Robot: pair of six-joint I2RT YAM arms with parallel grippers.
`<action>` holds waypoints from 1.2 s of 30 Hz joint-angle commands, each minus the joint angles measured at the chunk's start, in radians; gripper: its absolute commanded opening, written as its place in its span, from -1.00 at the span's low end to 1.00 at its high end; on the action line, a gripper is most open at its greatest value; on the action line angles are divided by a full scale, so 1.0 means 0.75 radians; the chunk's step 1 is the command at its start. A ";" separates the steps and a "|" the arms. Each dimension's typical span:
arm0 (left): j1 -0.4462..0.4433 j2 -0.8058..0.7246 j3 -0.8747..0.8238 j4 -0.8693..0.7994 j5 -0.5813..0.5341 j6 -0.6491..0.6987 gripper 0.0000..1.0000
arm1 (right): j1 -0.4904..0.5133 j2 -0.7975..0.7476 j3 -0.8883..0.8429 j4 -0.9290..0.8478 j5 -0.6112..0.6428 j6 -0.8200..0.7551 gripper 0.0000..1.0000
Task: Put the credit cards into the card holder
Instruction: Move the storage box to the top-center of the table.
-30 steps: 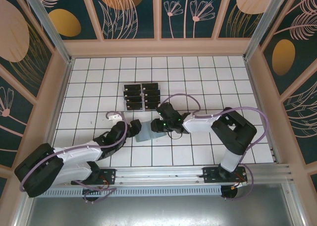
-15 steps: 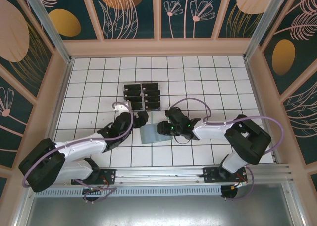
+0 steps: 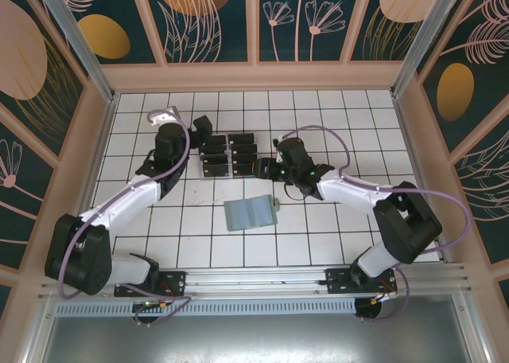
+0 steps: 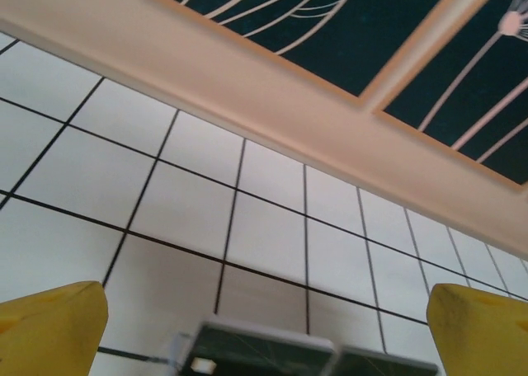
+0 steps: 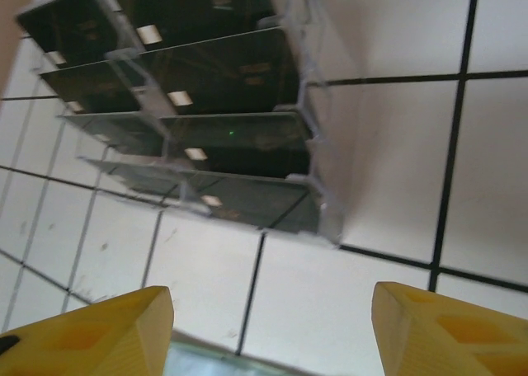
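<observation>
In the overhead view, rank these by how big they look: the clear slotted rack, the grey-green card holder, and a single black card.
Largest to smallest:
1. clear rack, both columns together
2. card holder, somewhat smaller
3. credit card, clearly smallest; all sit at table level.

Black credit cards point(image 3: 228, 155), grey-green card holder point(image 3: 249, 213), white black-gridded table point(image 3: 334, 116).

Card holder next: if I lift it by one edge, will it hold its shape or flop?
Probably flops: the card holder looks thin and soft, with a crease across its middle, so it may fold there. Lying flat on the smooth tiles, it would probably slide when nudged, not tip.
</observation>
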 commanded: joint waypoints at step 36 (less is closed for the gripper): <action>0.150 0.518 -0.149 0.751 0.607 -0.372 0.97 | -0.078 0.340 0.088 0.059 0.106 -0.082 0.24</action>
